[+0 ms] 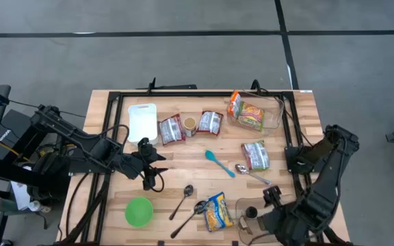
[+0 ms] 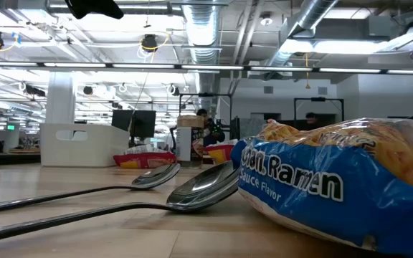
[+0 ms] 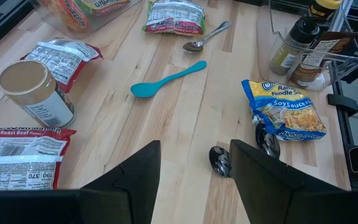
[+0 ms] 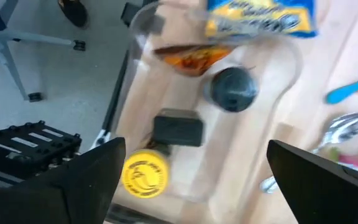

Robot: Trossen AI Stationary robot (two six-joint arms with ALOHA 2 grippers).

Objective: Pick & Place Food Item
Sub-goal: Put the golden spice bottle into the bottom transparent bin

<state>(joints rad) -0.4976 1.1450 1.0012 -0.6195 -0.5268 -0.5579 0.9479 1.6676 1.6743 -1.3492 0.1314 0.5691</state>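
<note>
Seen from above: a wooden surface [image 1: 183, 174] strewn with food packets and cutlery, flanked by two dark arms. Left arm [image 1: 81, 147] stretched in from the left edge, its gripper [image 1: 154, 166] hovering over bare wood near the middle — jaws half open, nothing between them. Right arm [image 1: 320, 184] folded at the near right corner, its gripper [image 4: 191, 171] poised above a clear container of bottles [image 1: 248, 213]; jaws wide apart and empty. At the far right, a clear tray [image 1: 272, 116] with an orange packet and a green packet [image 1: 248, 113] inside. Nearby, a white plastic bin [image 1: 142, 121], two red-and-white packets [image 1: 172, 129] beside a brown-lidded jar [image 1: 190, 124], and a green packet [image 1: 255, 155]. Blue soy sauce ramen packet [image 1: 217, 210] lying flat at the near edge, just beside two dark spoons [image 1: 193, 208]. Smaller still — green bowl [image 1: 139, 211], teal spoon [image 1: 219, 162], silver spoon [image 1: 250, 173].
</note>
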